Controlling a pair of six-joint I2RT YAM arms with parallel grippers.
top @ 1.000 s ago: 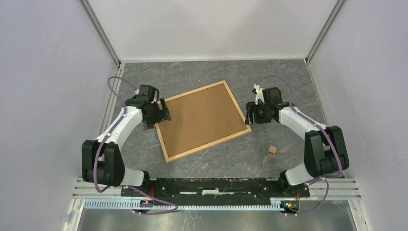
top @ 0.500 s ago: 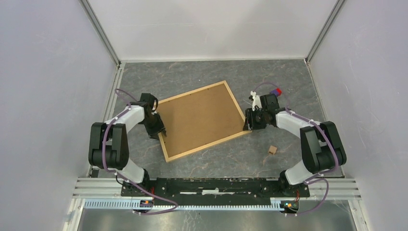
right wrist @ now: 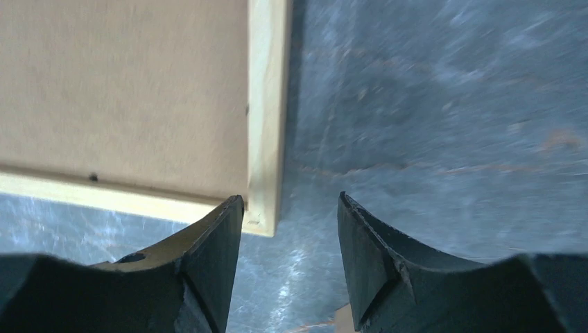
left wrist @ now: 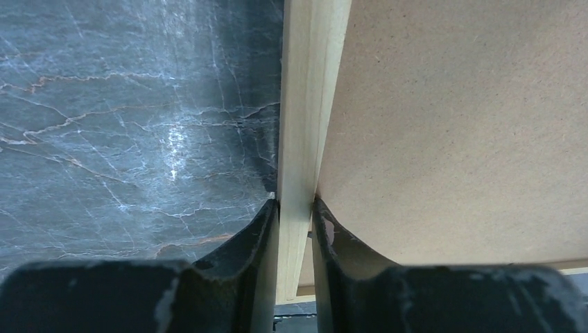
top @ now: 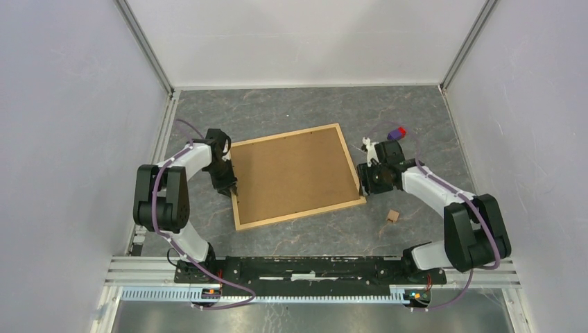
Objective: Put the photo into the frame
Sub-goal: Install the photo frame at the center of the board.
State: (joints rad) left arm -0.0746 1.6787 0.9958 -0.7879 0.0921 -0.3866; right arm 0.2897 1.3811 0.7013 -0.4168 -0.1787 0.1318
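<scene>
frame lies flat on the grey marble-pattern table, back side up; the brown fibreboard panel faces the camera, edged by the thin light wood strip. its long sides run roughly left-right, slightly skewed to the table edge.

left gripper: clamped on the frame's left strip, close to the near-left corner. in the left wrist view the 2 fingers press the strip from both sides, 1 on the table side, 1 on the panel side, with no gap showing. gap width = strip thickness.

right gripper: parted, holding nothing. it sits at the frame's near-right corner. in the right wrist view 1 finger lies over the panel side just beside the corner; the other finger is out over bare table, apart from the wood. the corner of the strip sits inside the gap, near the first finger. contact between that finger and the wood: cannot tell.

small wooden block lies on the table near the right arm, apart from the frame.
</scene>
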